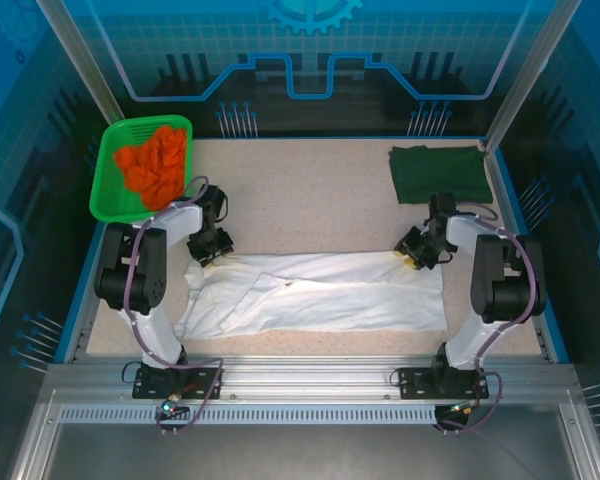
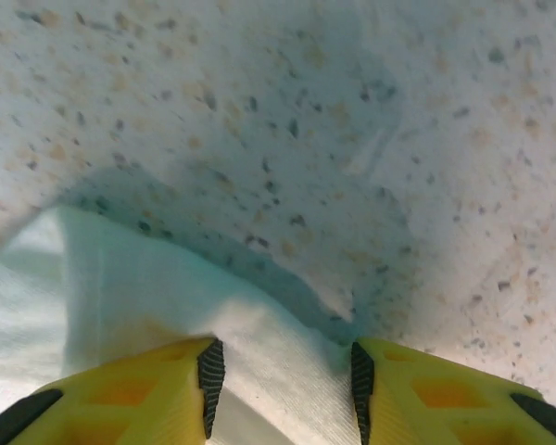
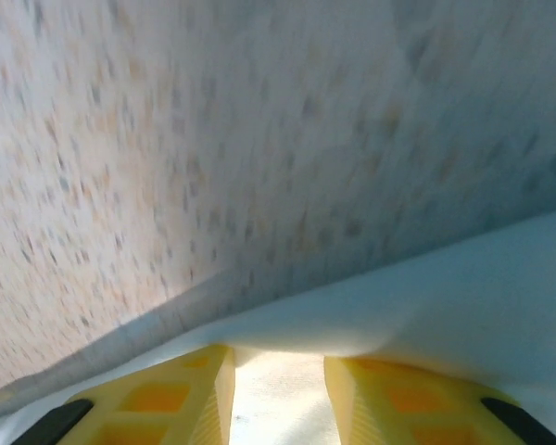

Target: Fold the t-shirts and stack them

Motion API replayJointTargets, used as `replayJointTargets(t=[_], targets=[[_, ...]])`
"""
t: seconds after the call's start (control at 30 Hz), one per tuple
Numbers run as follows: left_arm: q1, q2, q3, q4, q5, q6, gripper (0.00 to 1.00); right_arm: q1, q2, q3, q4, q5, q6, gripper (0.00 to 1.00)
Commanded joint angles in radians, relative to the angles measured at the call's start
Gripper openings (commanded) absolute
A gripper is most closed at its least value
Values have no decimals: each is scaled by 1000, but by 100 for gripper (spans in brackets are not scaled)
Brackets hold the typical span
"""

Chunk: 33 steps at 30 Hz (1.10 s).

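Note:
The white t-shirt (image 1: 320, 292) lies in a long, creased band across the middle of the table. My left gripper (image 1: 212, 246) is down at its far left corner. In the left wrist view the white t-shirt (image 2: 287, 371) fills the gap of the left gripper (image 2: 281, 371), jaws apart, open. My right gripper (image 1: 417, 256) is at the far right corner. There the tips of the right gripper (image 3: 278, 366), jaws apart, open, are in plain view on top of the white t-shirt. The dark green t-shirt (image 1: 440, 172) lies folded at the back right.
A green mesh basket (image 1: 108, 170) holding orange cloth (image 1: 156, 160) stands at the back left corner. Bare speckled tabletop (image 1: 300, 190) runs between the basket and the dark green shirt. A metal rail (image 1: 310, 375) borders the near edge.

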<state>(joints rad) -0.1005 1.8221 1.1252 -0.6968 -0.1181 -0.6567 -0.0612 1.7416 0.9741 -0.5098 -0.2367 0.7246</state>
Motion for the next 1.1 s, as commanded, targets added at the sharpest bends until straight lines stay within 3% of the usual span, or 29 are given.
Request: replayJointTargets(t=[0.0,0.13,0.2,0.3,0.43,0.57,0.63,0.8,0.93,1.07], targets=[[25,19,-2,11,-140,-46,43,-60,82,32,-49,84,-22,37],[56,7,10,30,-138,-39,46,-78,82,56,-4,-46,-35,48],[55,-4,53,25,-99,-8,52,-64,79,84,14,-144,-51,53],[48,-51,126,-3,-33,16,63,-12,-5,98,21,-141,-53,55],[-13,-144,196,-73,-36,48,68,102,-140,95,27,-86,-45,53],[-104,-240,161,-119,-30,30,65,320,-184,112,59,-47,-73,53],[-144,-270,107,-105,12,-1,61,431,-146,139,77,-42,-83,52],[-159,-244,-59,34,237,-73,44,636,111,349,71,-137,-116,38],[-139,-184,-79,35,202,-40,38,742,302,553,-5,-165,-141,34],[-74,-111,-80,29,189,-20,39,780,405,655,-22,-150,-132,34]])
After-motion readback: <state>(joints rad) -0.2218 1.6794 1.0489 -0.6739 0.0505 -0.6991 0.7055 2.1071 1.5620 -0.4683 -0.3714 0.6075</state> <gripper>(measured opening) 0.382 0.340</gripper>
